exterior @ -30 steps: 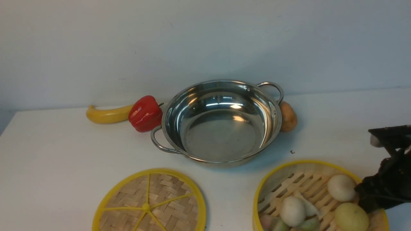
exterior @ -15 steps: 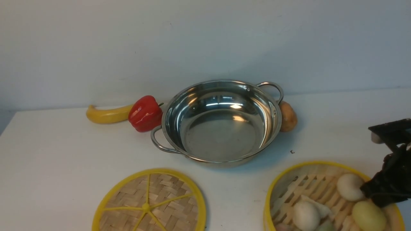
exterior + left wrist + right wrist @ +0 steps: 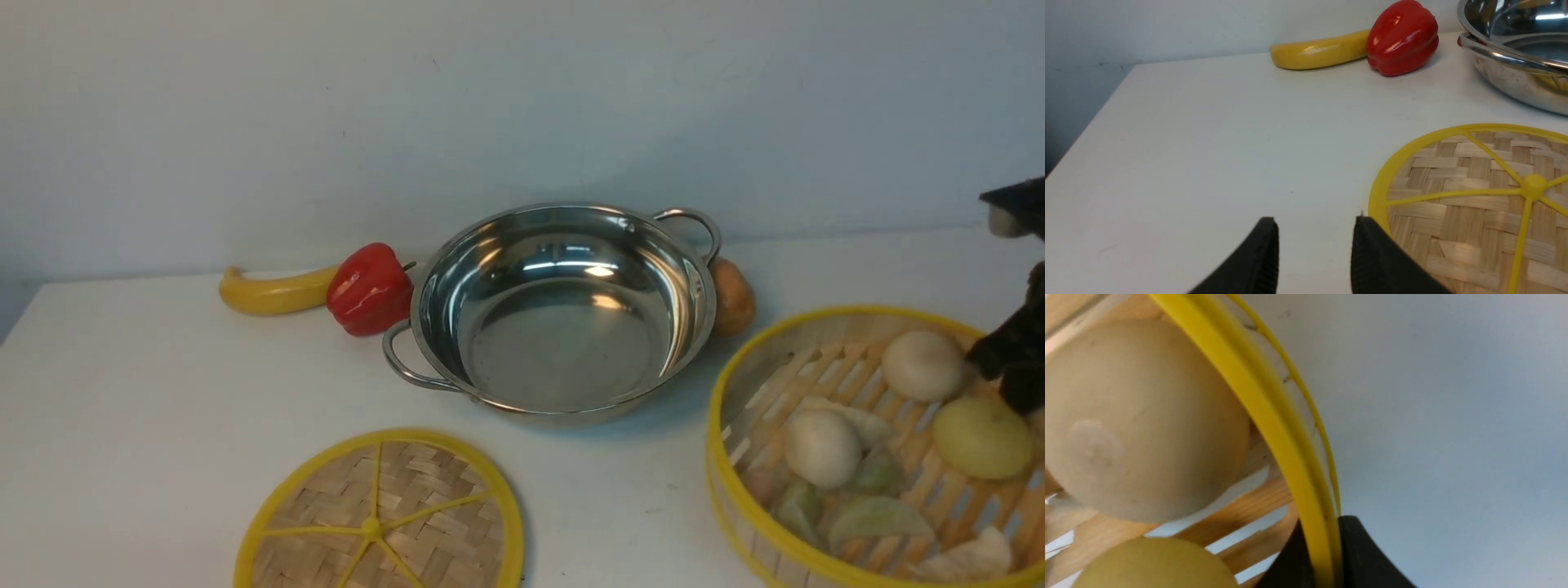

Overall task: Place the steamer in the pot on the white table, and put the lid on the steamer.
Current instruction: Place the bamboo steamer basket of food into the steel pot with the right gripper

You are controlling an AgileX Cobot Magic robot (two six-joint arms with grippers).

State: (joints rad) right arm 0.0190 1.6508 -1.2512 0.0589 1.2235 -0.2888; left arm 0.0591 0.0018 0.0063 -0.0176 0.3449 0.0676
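Note:
The steamer (image 3: 849,311) hangs tilted above the white table (image 3: 163,392) at the front right, with several buns and dumplings on its slats. My right gripper (image 3: 1008,367) is shut on its right rim; the wrist view shows the yellow rim (image 3: 1257,400) pinched in that gripper (image 3: 1327,526). The pot (image 3: 555,351) stands empty at the middle back, left of the steamer. The lid (image 3: 380,523) lies flat at the front centre. My left gripper (image 3: 1314,222) is open over bare table, just beside the lid's edge (image 3: 1478,204), and is out of the front view.
A yellow banana (image 3: 269,292) and a red pepper (image 3: 370,287) lie against the pot's left side. A potato (image 3: 732,296) sits by its right handle. A grey wall runs behind the table. The table's left edge (image 3: 1086,134) drops off.
My right gripper has closed on the steamer's rim and lifted it off the table, up and slightly right. The left gripper, pot and lid have not moved.

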